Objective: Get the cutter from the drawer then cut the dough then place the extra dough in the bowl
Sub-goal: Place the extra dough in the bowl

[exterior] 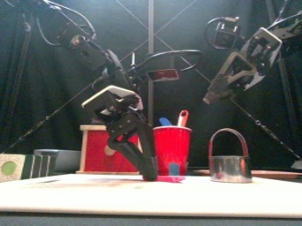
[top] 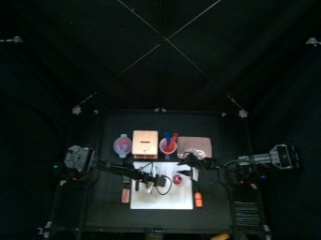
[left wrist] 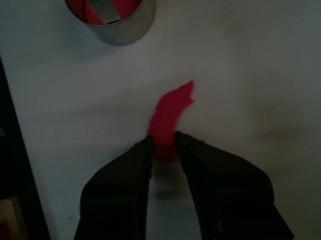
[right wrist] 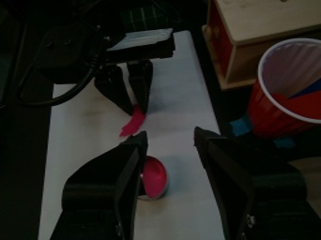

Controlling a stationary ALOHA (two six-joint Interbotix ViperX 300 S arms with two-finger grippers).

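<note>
**Dough offcut held by the left arm, bowl to the rear left**

The left gripper point(left wrist: 167, 142) is closed on one end of a strip of red dough point(left wrist: 174, 105), low on the white cutting board point(left wrist: 251, 84). The strip's long axis runs out from the jaws, pointing to one side of the round metal cutter point(left wrist: 119, 39). The blue-grey bowl point(top: 122, 143) stands off the board, behind and to the left, on this arm's side. The right gripper point(right wrist: 170, 139) hangs raised roughly above the cutter, its jaws wide apart and empty.

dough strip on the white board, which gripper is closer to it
Left. The left gripper is down at the white board, shut on one end of the dough strip. The right gripper hangs open above the board, clear of the strip.
</note>
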